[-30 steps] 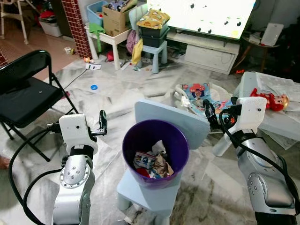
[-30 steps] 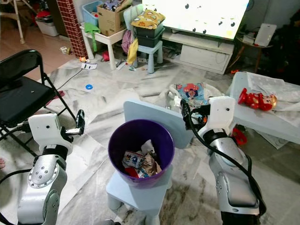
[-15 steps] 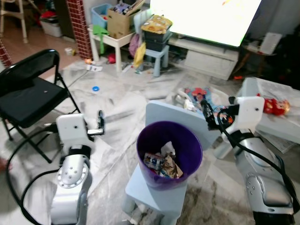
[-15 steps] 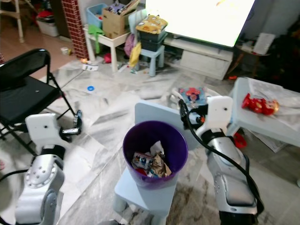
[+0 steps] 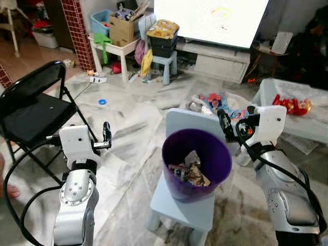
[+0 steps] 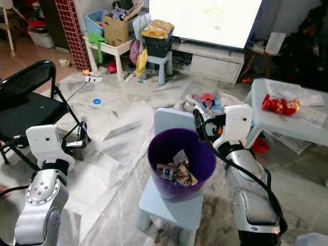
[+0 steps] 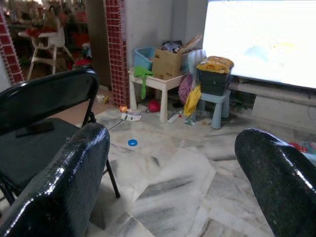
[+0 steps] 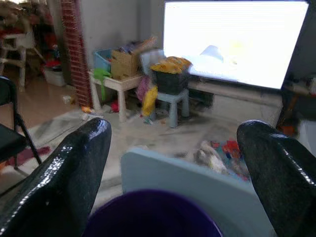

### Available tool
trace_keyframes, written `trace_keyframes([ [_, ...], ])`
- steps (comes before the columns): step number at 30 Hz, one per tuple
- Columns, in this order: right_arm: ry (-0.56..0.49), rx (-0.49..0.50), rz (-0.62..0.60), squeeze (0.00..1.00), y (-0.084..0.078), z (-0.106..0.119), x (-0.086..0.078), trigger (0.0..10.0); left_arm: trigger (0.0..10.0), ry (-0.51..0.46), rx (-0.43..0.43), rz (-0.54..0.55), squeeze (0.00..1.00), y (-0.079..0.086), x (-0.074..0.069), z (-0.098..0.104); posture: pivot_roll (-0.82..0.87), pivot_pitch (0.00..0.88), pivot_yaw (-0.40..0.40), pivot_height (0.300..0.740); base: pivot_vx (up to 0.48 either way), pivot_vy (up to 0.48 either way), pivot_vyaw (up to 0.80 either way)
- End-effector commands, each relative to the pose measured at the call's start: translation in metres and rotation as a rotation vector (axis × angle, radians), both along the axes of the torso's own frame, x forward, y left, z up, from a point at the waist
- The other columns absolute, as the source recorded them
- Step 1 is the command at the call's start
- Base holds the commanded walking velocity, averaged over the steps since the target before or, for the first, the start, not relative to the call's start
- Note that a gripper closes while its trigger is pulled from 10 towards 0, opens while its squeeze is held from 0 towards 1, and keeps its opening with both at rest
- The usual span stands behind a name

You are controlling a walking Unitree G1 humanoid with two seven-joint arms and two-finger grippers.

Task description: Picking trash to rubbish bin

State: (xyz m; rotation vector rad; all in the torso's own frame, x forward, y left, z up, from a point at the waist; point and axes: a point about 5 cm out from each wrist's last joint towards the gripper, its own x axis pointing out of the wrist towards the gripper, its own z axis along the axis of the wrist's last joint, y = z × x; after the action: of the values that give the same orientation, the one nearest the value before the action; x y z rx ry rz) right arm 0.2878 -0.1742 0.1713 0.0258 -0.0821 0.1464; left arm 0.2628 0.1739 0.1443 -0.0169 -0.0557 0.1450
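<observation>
A round purple rubbish bin (image 5: 196, 163) stands upright on the seat of a small pale-blue child's chair (image 5: 187, 200), its rim close against the chair's backrest. Its mouth is open and wider than its base. Inside lies crumpled trash (image 5: 189, 171) — printed wrappers and a white scrap of paper — heaped loosely on the bottom, well below the rim.

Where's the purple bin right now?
The purple bin stands on a small blue chair straight ahead, nearer the right gripper than the left gripper.
</observation>
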Motion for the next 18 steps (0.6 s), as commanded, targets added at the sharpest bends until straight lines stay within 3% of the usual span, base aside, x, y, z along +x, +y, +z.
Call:
trace_keyframes([
  [1,-0.005,0.004,-0.007,0.00,-0.0023,0.0019,0.0005,10.0,10.0,-0.009,0.004,-0.014,0.00,-0.0024,0.0009,0.0029,0.02,0.060,-0.051,0.740,0.000,0.352,0.00],
  [18,-0.004,0.007,-0.008,0.00,-0.0029,0.0020,0.0012,10.0,10.0,0.001,-0.003,-0.012,0.00,-0.0027,0.0017,0.0006,0.02,0.059,-0.051,0.740,0.000,0.428,0.00],
])
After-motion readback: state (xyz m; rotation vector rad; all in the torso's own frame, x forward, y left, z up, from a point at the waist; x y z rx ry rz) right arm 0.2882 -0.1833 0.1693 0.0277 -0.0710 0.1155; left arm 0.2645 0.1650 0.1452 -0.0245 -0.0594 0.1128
